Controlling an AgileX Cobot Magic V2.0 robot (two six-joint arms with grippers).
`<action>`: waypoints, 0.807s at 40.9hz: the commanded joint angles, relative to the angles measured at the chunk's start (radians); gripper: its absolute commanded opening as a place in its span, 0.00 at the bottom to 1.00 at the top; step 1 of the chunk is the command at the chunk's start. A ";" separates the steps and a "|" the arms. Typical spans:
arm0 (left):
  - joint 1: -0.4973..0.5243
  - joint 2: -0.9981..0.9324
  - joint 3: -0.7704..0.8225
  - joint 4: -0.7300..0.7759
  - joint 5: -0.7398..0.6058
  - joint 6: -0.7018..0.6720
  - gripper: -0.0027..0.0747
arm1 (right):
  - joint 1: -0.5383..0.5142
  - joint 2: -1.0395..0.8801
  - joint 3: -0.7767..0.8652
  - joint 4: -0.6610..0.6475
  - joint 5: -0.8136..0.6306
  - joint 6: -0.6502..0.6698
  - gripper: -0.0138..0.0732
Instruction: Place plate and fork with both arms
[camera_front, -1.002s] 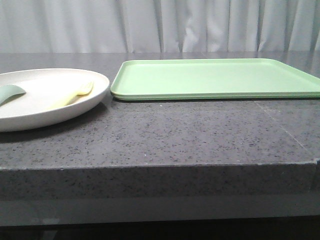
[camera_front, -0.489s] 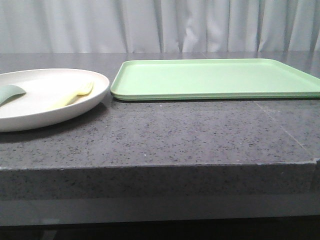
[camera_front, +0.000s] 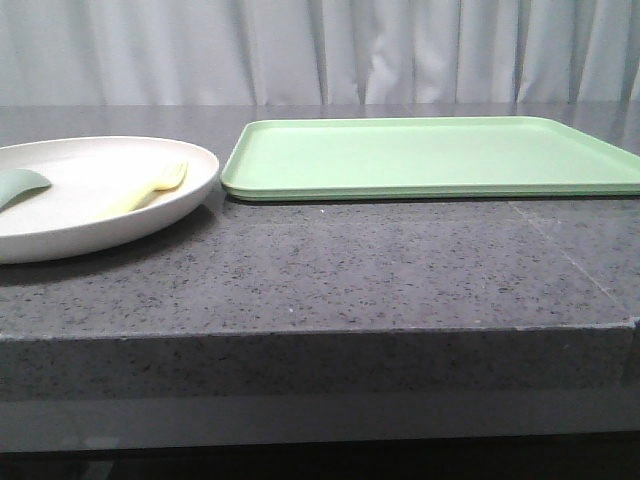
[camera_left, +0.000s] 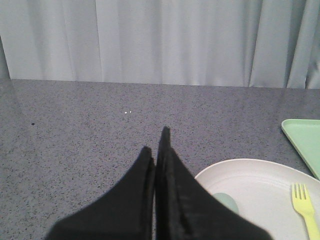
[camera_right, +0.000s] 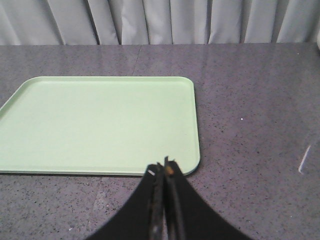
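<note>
Fork (camera_left: 302, 203) lies beside closed left jaws.

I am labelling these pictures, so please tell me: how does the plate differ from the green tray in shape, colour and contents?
The plate is round and cream-white; the tray is rectangular with rounded corners and light green. The plate holds the fork and a small sage-green piece; nothing shows on the tray. Both are shallow, have raised rims and rest flat on the grey table.
</note>
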 joint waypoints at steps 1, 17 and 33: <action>0.000 0.010 -0.030 0.000 -0.073 0.000 0.28 | 0.002 0.010 -0.037 0.002 -0.067 -0.009 0.39; 0.000 0.014 -0.025 -0.013 -0.090 0.000 0.91 | 0.002 0.010 -0.037 0.002 -0.061 -0.009 0.91; 0.000 0.411 -0.249 -0.086 0.161 0.000 0.89 | 0.002 0.010 -0.037 0.002 -0.061 -0.009 0.91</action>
